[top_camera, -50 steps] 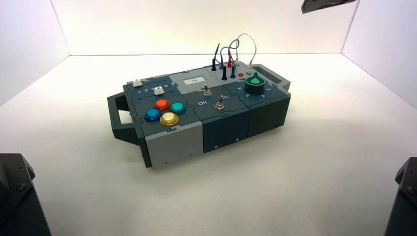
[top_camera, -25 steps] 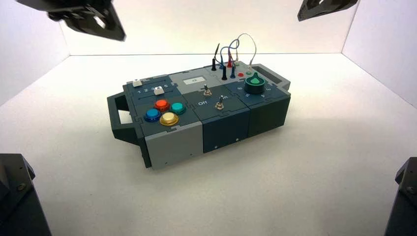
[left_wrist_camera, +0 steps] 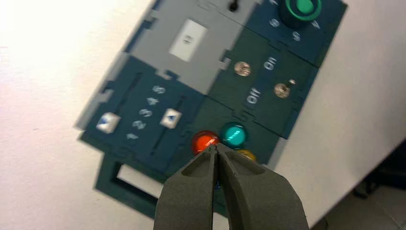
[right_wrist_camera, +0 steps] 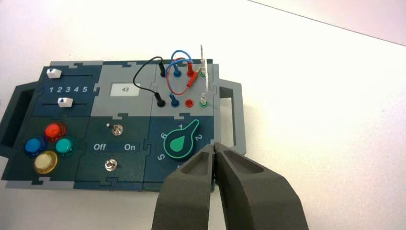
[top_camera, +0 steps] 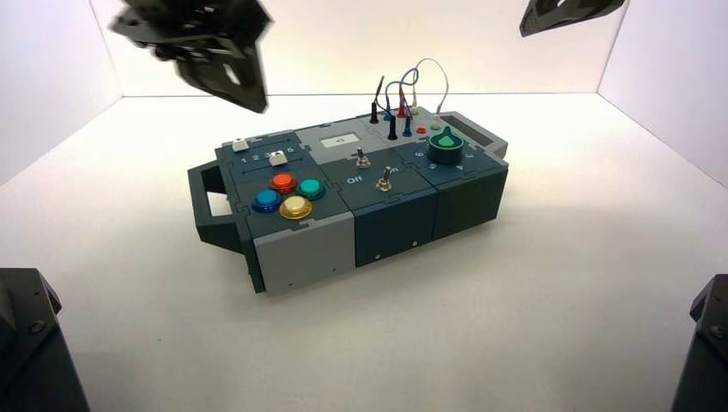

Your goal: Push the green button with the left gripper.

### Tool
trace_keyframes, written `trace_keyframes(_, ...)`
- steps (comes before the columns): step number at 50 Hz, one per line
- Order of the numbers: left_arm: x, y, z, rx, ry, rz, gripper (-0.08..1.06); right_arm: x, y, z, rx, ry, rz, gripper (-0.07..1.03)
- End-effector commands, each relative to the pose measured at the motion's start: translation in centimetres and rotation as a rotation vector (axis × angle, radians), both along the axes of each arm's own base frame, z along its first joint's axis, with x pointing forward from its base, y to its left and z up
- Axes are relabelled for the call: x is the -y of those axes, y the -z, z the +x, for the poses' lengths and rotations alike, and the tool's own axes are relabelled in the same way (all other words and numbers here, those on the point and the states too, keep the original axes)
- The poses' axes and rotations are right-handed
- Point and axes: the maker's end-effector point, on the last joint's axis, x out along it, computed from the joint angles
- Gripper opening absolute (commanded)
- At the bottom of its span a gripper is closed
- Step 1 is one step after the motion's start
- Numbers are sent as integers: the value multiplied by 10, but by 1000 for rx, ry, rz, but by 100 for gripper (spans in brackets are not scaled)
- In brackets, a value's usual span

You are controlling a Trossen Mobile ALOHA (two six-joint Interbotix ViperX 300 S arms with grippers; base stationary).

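The green button point(top_camera: 311, 188) is a teal dome in a cluster with the red button point(top_camera: 282, 182), blue button point(top_camera: 266, 201) and yellow button point(top_camera: 295, 207) at the box's left front. My left gripper point(top_camera: 249, 101) hangs high above and behind the box's left end, fingers shut and empty. In the left wrist view its tips point(left_wrist_camera: 215, 146) sit between the red button point(left_wrist_camera: 203, 142) and the green button point(left_wrist_camera: 233, 134), well above them. My right gripper point(top_camera: 549, 15) is parked at the top right, shut and empty.
The box point(top_camera: 386, 219) also bears two white sliders point(top_camera: 276, 158), two toggle switches point(top_camera: 384, 182) by Off/On lettering, a display, a green pointer knob point(top_camera: 445, 145) and plugged wires point(top_camera: 403, 99). It has handles at both ends. Dark arm bases stand at the lower corners.
My left gripper has come into the high view from the upper left and moved right and down toward the box. The right gripper has barely moved.
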Motion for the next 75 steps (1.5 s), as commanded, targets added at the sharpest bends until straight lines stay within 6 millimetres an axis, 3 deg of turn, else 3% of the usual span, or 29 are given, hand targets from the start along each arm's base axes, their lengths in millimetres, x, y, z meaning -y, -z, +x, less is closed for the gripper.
trace_keyframes(1, 24, -4, 7, -7, 42, -1, -3, -4, -17, 7, 43, -4, 20, -2)
trace_keyframes(3, 35, 8, 7, -43, 69, 26, -3, -4, -17, 7, 42, -5, 18, -2)
trace_keyframes(13, 45, 31, 10, -98, 88, 73, -3, -4, -16, 6, 42, -5, 16, -2)
trace_keyframes(27, 60, 50, 10, -135, 129, 115, -3, -4, -16, 6, 41, -5, 14, -2)
trace_keyframes(51, 59, 52, 10, -132, 139, 124, -3, -3, -14, 6, 37, -7, 7, -2)
trace_keyframes(75, 46, 65, -4, -177, 151, 170, -3, -3, -15, 7, 40, -9, 5, -2)
